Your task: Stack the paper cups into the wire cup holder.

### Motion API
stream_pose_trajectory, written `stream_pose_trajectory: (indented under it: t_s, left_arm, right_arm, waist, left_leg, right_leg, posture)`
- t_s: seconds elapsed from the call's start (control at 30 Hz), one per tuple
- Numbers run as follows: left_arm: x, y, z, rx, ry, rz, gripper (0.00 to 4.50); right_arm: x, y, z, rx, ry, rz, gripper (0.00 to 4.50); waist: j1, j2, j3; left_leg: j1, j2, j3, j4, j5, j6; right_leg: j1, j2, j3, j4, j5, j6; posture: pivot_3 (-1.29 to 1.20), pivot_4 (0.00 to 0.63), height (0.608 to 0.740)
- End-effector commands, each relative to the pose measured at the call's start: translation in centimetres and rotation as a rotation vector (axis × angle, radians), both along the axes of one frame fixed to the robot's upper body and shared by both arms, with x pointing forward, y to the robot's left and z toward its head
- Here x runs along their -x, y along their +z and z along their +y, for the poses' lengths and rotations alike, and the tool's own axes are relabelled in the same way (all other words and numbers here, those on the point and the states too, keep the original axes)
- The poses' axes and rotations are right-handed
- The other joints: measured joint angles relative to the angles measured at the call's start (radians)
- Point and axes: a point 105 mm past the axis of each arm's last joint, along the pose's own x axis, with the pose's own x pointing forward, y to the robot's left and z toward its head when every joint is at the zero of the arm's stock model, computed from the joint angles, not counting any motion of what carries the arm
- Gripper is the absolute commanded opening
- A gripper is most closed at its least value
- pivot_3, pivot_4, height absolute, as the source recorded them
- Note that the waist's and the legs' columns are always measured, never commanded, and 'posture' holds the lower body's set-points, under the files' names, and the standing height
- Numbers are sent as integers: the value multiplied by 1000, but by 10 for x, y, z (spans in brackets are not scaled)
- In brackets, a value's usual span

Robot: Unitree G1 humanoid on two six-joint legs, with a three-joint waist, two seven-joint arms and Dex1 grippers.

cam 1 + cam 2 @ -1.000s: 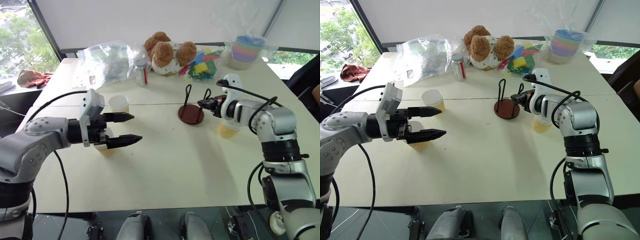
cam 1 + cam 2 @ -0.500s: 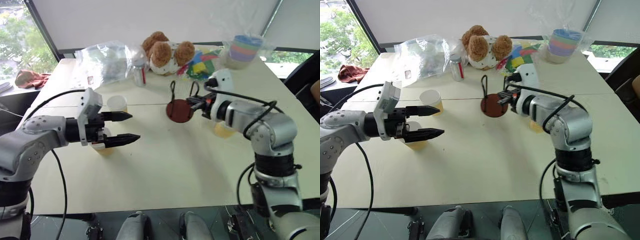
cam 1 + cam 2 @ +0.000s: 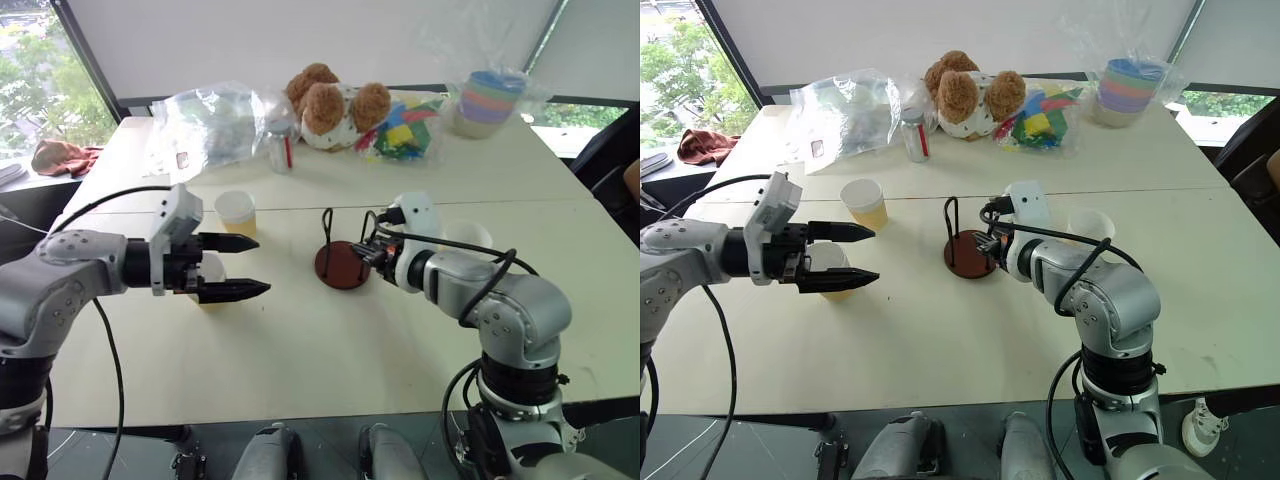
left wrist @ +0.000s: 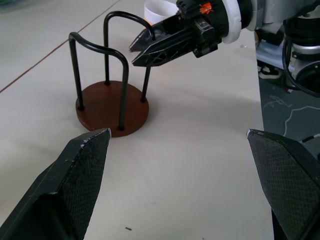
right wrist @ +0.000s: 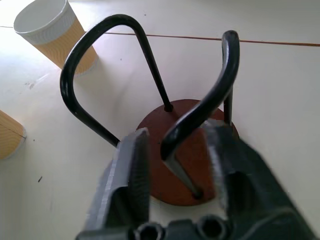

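The left gripper [image 3: 250,266] hangs wide open above one paper cup [image 3: 829,271], another cup [image 3: 236,212] behind it. Mid-table, the wire cup holder [image 3: 341,262] stands upright, one loop between the right gripper's [image 4: 142,49] parted fingers. A third cup [image 3: 1089,231] sits toward the table's right edge.

Office-like test room: pale tables [image 3: 420,330] pushed together beside big windows [image 3: 40,90]

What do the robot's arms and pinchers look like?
Both arms are chunky silver-grey metal with black cables looping along them. The left gripper and right gripper each have two pointed black fingers with a criss-cross texture, behind a white wrist block. The right one has an orange mark.
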Motion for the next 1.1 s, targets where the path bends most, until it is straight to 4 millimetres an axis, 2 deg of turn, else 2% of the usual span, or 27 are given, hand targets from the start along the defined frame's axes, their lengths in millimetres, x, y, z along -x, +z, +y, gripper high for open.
stream_pose_trajectory:
  t_s: [0.03,0.07,0.1,0.27,0.4,0.5,0.53,0.63,0.7,0.93,1.1]
  left_arm:
    - [-1,7,-2,1,-10,-41,4500]
    - [-1,7,-2,2,-10,-40,4500]
    - [-1,6,-2,3,-12,-39,4500]
    - [-2,6,-4,6,-48,-28,4500]
    - [-5,6,-12,-12,-92,-55,4500]
    - [-5,-1,-15,-82,-130,-81,4500]
    - [-4,-1,-17,-79,-141,-78,4500]
    - [-4,11,-21,-73,-168,-119,4500]
    - [-4,13,-23,-119,-180,-155,4500]
    - [-4,16,-30,-131,-187,-193,4500]
    - [-2,10,-25,-135,-148,-180,4500]
  right_arm:
    - [-1,11,-3,52,22,-85,3831]
    - [0,11,-2,58,34,-85,4358]
    - [0,11,-2,60,42,-83,4465]
    - [24,11,-17,113,191,-47,4465]
    - [44,7,-49,274,321,14,4465]
    - [56,15,-66,365,418,13,4465]
    - [52,21,-73,381,405,-2,4465]
    - [26,43,-114,506,280,-71,4465]
    - [12,43,-134,566,239,-80,4465]
    - [-20,31,-153,622,236,-68,4465]
    - [-24,19,-154,621,278,-30,4465]
  waist:
    - [-4,0,0]
    - [-5,0,0]
    - [-6,0,0]
    - [2,0,0]
    - [9,0,1]
    - [11,-1,2]
    - [8,-2,2]
    - [0,-4,5]
    - [-2,-5,5]
    - [-3,-4,7]
    - [-2,-3,7]
  left_leg:
    - [0,0,0,0,0,0]
    - [0,0,0,0,0,1]
    - [0,0,0,0,-1,2]
    - [0,0,-1,0,-2,4]
    - [0,-1,-1,1,-4,7]
    - [0,-1,0,1,-5,9]
    - [1,0,0,1,-5,9]
    - [1,1,0,1,-5,8]
    - [1,0,0,2,-5,8]
    - [0,0,1,1,-3,4]
    - [0,0,1,1,-2,4]
  right_leg:
    - [0,0,0,0,0,0]
    - [0,0,0,0,0,0]
    - [0,0,0,0,0,0]
    - [0,0,0,0,-1,1]
    - [2,-1,0,-2,-1,1]
    - [2,-1,0,-2,-1,2]
    - [2,-1,0,-2,-1,2]
    - [2,-1,0,-1,-1,2]
    - [2,-1,0,-1,-1,2]
    - [0,-1,0,-1,-1,2]
    - [0,-1,0,-1,-1,3]
  posture:
    - [0,150,740]
    - [0,150,740]
    - [0,150,740]
    - [0,150,740]
    - [0,150,740]
    - [0,150,740]
    - [0,150,740]
    - [0,150,740]
    - [0,150,740]
    - [0,150,740]
    - [0,150,740]
